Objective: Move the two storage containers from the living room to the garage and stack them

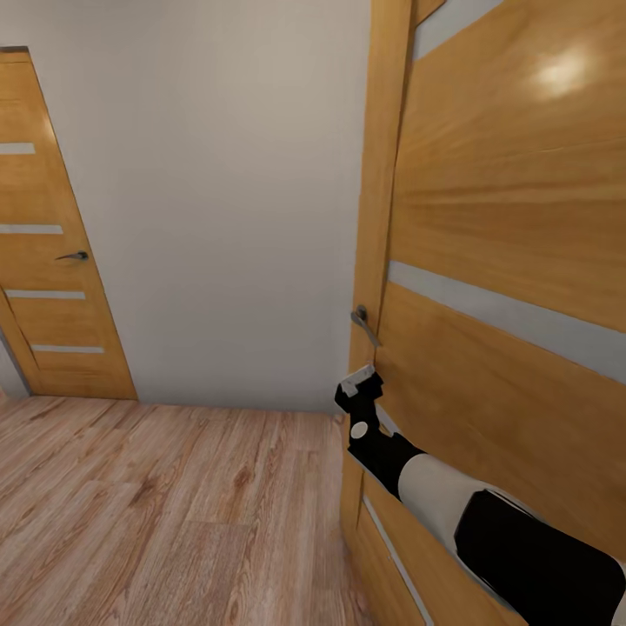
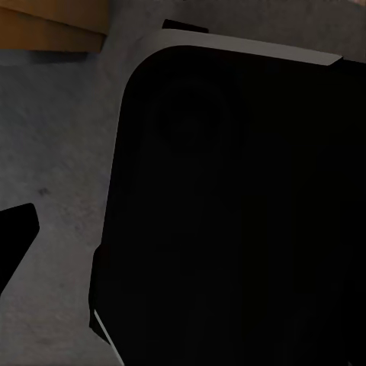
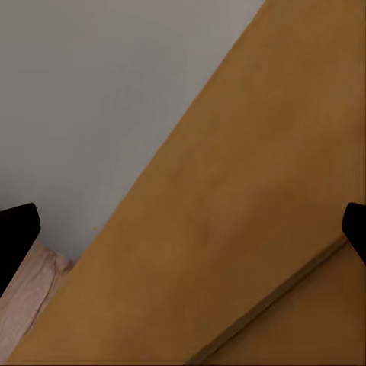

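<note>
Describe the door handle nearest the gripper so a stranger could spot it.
Start at the big orange-wood door on the right of the head view. At its left edge sits a grey lever handle, just above the right gripper. The other handle is on the far left door.

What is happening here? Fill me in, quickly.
The robot stands on a wood-plank floor facing an orange-wood door at its right. Its right arm reaches out, with the right claw just below the door's handle; whether it touches the door is unclear. In the right wrist view the claw's fingertips sit far apart, so it is open and holds nothing. A second door stands shut farther left in the pale wall. No containers are being carried here.
</note>
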You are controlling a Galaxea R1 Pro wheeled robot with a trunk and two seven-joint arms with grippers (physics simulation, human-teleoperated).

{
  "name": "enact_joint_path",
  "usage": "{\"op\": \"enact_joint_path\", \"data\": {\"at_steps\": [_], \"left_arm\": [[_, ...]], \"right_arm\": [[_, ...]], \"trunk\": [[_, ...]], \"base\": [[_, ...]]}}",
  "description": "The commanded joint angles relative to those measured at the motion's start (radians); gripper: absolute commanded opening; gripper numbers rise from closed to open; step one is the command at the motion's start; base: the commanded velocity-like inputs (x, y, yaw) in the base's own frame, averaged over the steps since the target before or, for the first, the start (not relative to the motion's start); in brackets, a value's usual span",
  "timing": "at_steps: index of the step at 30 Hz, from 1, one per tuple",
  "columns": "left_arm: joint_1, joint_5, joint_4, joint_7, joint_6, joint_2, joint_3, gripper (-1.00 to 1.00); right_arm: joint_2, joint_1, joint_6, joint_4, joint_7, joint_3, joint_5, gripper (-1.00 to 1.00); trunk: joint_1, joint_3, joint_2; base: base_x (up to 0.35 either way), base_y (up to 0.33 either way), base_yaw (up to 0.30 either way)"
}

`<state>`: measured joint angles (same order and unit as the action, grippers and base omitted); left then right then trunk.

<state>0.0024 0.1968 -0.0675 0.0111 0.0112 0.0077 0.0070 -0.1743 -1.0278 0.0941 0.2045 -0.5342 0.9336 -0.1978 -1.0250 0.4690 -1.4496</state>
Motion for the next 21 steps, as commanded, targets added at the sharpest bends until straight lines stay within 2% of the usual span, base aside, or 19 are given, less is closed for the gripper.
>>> {"op": "enact_joint_path", "data": {"at_steps": [1, 4, 7, 14, 16, 21], "left_arm": [[0.001, 0.006, -0.002, 0.001, 0.001, 0.0, 0.0, 1.0], [0.001, 0.006, -0.002, 0.001, 0.001, 0.0, -0.001, 1.0], [0.0, 0.006, -0.002, 0.001, 0.001, 0.0, -0.001, 1.0], [0.0, 0.006, -0.002, 0.001, 0.001, 0.0, -0.001, 1.0], [0.0, 0.006, -0.002, 0.001, 0.001, 0.0, -0.001, 1.0], [0.001, 0.006, -0.002, 0.001, 0.001, 0.0, -0.001, 1.0]], "right_arm": [[0.005, -0.001, 0.007, -0.004, -0.005, -0.012, -0.019, 1.0], [0.033, -0.001, 0.003, -0.008, -0.004, -0.013, -0.019, 1.0], [0.046, -0.005, -0.001, -0.01, -0.003, -0.013, -0.018, 1.0], [0.103, -0.01, -0.003, -0.011, 0.006, -0.017, -0.02, 1.0], [0.131, -0.021, -0.005, -0.012, 0.023, -0.028, -0.021, 1.0], [0.18, -0.034, -0.005, -0.013, 0.063, -0.071, -0.021, 1.0]], "trunk": [[0.0, 0.001, 0.0], [0.0, 0.001, 0.0], [0.0, 0.001, 0.0], [0.0, 0.001, 0.0], [0.0, 0.001, 0.0], [0.0, 0.001, 0.0]], "base": [[0.0, 0.0, 0.0], [0.0, 0.0, 0.0], [0.0, 0.0, 0.0], [0.0, 0.0, 0.0], [0.0, 0.0, 0.0], [0.0, 0.0, 0.0]]}}
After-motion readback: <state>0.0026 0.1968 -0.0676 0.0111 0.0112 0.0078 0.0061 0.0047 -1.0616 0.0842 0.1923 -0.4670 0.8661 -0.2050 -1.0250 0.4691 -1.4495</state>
